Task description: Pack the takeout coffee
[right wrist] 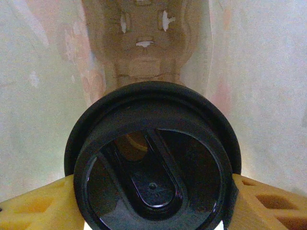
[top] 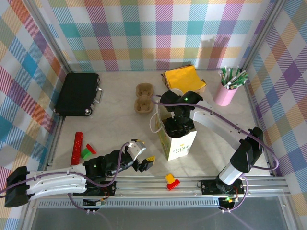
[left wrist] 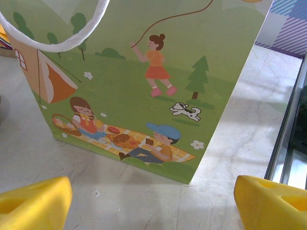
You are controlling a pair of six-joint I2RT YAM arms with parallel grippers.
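Black lid between yellow fingers (right wrist: pixel 33 206) at the right jaws: closed partway, gripping the takeout coffee (right wrist: pixel 153 163) by the rim of that round lid, one finger on each side. Held top-up to the wrist camera, down inside the paper bag (right wrist: pixel 268 72), between pale walls, with a brown pulp cup tray (right wrist: pixel 144 43) on the bag's floor beyond it; seated in that tray or hanging over it, impossible to tell. From overhead, plunged straight into the bag's open mouth, with the right arm (top: pixel 242 155) arching over from the near right corner of the surface (top: pixel 115 120). Upright, that bag, about midway along the surface and toward its near edge, with a picnic print of tent, dog and kite-flying girl on the side facing the left wrist.

Spread wide and gripping nothing at the left jaws, yellow fingertips (left wrist: pixel 33 201) well above bare surface, near the printed side but apart from it. Stretched along the near edge from the near left corner, the left arm (top: pixel 53 182).

Toward the left edge: red cylinder (top: pixel 76 147) with small green and red blocks (top: pixel 87 152) just beside it. At the near edge between the arm bases: yellow-and-red block (top: pixel 171 181). In the far left corner: black case (top: pixel 76 93). Between bag and far edge: second pulp tray (top: pixel 144 98). By the far edge: stack of yellow napkins (top: pixel 184 79) and, in the far right corner, pink cup of green-white sticks (top: pixel 226 91).
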